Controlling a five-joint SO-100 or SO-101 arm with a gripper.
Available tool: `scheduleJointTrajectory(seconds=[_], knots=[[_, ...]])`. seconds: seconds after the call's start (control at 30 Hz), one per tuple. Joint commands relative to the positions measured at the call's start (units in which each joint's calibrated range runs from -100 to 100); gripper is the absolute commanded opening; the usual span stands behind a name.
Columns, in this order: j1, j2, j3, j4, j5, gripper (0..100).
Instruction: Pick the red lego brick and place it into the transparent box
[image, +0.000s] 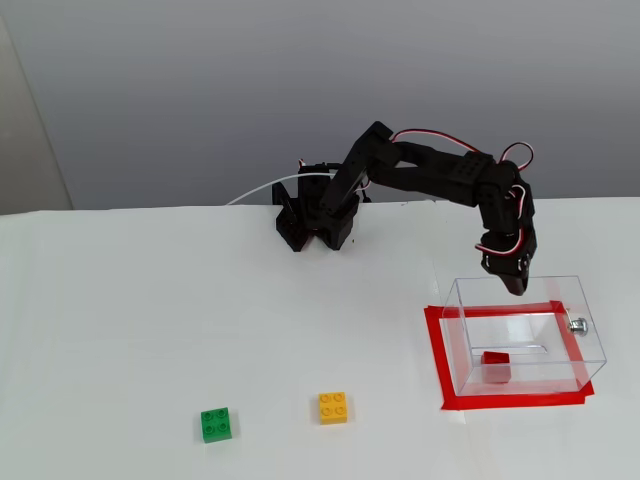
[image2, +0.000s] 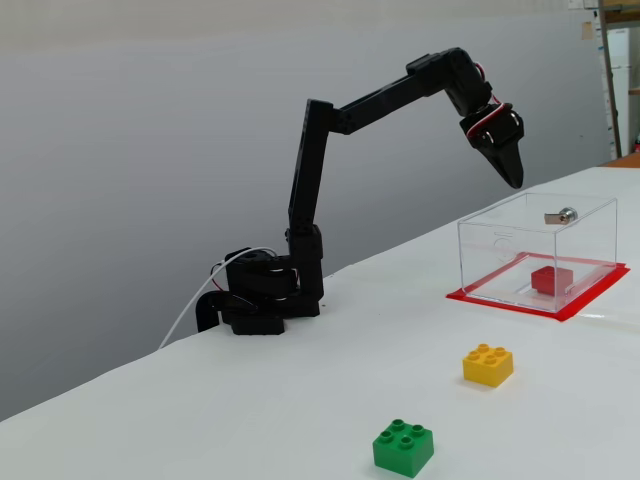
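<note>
While the red lego brick (image: 496, 361) lies inside the transparent box (image: 455, 330), gripper (image2: 511, 178) above it, fingers pressed together, empty.

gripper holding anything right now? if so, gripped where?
Nothing is held. The gripper hangs above the transparent box with its jaws together and nothing between them. The red lego brick lies on the box floor, apart from the gripper.

Red lego brick (image: 495, 358), clear box (image: 470, 330) edged with red tape (image: 436, 350), green brick (image: 216, 424), yellow brick (image: 333, 407), black arm (image: 440, 175)
</note>
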Motion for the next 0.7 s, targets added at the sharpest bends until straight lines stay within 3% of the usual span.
scheduleJointTrajectory(seconds=[0.0,0.37,0.67], knots=[[2.2,-7.2,-1.6,0.6,0.1,2],[14.7,-27.1,-0.4,6.0,1.7,2],[32.1,-51.7,27.2,-1.2,2.4,2]])
